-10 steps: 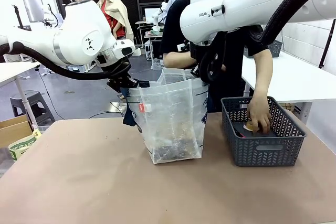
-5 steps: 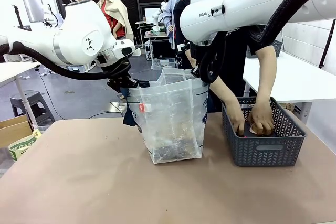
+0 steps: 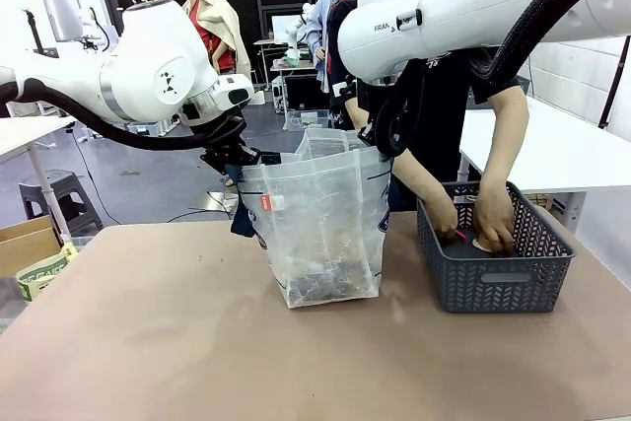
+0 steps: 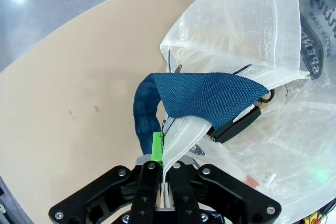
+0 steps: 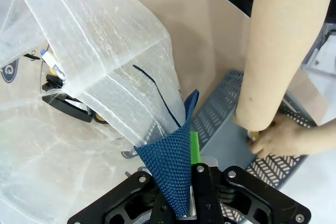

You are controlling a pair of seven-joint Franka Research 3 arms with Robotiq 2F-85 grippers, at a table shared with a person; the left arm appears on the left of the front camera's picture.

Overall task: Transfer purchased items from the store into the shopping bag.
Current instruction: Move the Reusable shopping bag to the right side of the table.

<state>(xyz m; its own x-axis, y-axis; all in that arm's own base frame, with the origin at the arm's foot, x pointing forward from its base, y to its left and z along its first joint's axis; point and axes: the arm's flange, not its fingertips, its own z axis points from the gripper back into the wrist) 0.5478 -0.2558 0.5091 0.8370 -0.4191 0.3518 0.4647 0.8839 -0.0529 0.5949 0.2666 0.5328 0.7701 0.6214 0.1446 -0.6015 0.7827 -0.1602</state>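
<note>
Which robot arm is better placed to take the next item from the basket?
Right, probably: the right gripper holds the shopping bag's side nearest the basket; the left gripper holds the far side. Both are shut on the bag, though, and the person's hands are in the basket.

Translucent crinkly plastic bag (image 3: 315, 234) with woven navy cloth straps (image 4: 210, 95), matt grey plastic basket (image 3: 493, 288), smooth tan counter (image 3: 148, 342).
</note>
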